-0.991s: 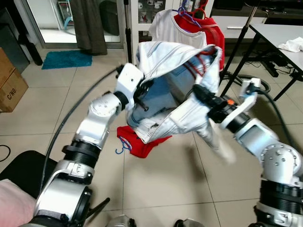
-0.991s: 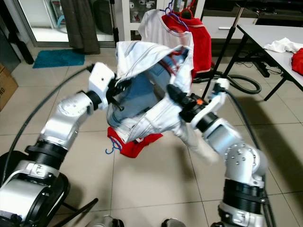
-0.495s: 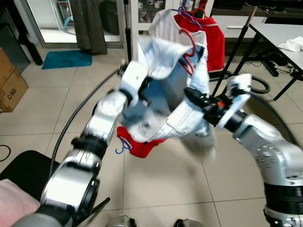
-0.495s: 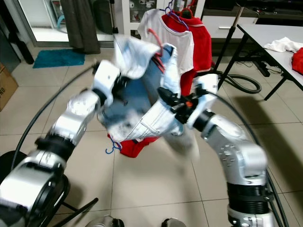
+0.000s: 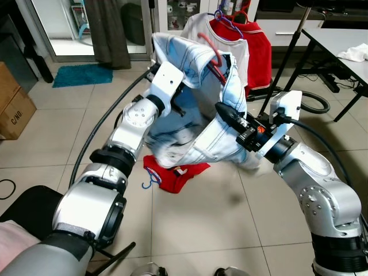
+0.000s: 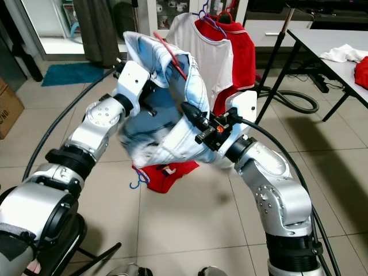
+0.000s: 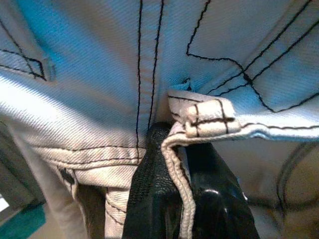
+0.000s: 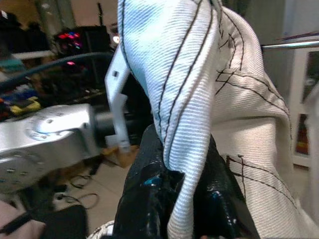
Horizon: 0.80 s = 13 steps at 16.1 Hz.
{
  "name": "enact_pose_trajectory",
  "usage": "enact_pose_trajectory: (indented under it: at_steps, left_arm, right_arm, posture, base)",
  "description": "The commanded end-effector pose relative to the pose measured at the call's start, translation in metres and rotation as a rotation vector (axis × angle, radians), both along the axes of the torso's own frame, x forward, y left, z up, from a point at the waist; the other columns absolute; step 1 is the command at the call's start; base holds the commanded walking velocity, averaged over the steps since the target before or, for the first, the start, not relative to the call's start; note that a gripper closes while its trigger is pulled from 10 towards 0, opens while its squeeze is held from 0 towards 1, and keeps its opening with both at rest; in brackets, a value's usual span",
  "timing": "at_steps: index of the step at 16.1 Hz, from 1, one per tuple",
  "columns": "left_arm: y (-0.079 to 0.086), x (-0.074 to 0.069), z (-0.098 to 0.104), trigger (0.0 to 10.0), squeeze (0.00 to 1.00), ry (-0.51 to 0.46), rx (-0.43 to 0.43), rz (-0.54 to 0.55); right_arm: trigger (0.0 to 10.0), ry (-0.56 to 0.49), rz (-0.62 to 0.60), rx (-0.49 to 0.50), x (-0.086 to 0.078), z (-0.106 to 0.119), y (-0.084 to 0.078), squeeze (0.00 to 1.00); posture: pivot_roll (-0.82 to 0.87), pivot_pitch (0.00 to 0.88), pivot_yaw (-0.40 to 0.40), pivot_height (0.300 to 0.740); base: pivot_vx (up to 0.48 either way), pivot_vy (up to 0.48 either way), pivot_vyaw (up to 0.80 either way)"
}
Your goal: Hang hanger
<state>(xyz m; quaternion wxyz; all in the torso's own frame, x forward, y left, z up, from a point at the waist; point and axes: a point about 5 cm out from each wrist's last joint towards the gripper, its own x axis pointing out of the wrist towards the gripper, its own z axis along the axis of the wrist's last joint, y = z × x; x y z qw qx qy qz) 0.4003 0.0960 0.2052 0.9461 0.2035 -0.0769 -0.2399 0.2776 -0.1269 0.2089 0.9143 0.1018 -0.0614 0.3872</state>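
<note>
- The right gripper (image 5: 221, 110) is clamped on a fold of the jeans (image 5: 201, 123). It holds them low, on the side away from the left arm.
- The left gripper (image 7: 184, 164) pinches a seam of the jeans up high.
- The jeans are soft and floppy and a bit heavy, I think. They sag between the two grips. Holding the thick seams is best.
- The red hanger (image 5: 215, 54) sits inside the top of the jeans. Its hook pokes out. It looks thin and stiff.
- A red shirt (image 5: 172, 172) lies on the floor under the jeans.
- Behind the jeans, a white shirt (image 6: 201, 43) hangs on the rack.
- A box (image 5: 12, 103) sits far off to the left. I cannot see inside.
</note>
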Motion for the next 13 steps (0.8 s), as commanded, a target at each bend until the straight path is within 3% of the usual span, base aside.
enact_pose_trajectory:
  at_steps: [1,13]
  left_arm:
    - [0.0008,-0.0007,-0.0107,10.0,0.0,0.043,0.017,0.004]
    - [-0.0004,-0.0017,-0.0133,10.0,0.0,0.053,0.009,-0.01]
  right_arm:
    - [0.0,-0.106,0.074,0.06,-0.0102,0.0221,0.0065,0.0]
    - [0.0,-0.098,0.078,0.066,-0.0107,0.0213,0.0072,0.0]
  posture:
    - [-0.12,0.0,0.059,0.74]
    - [-0.12,0.0,0.06,0.74]
  base:
    - [0.0,0.0,0.0]
    - [0.0,0.0,0.0]
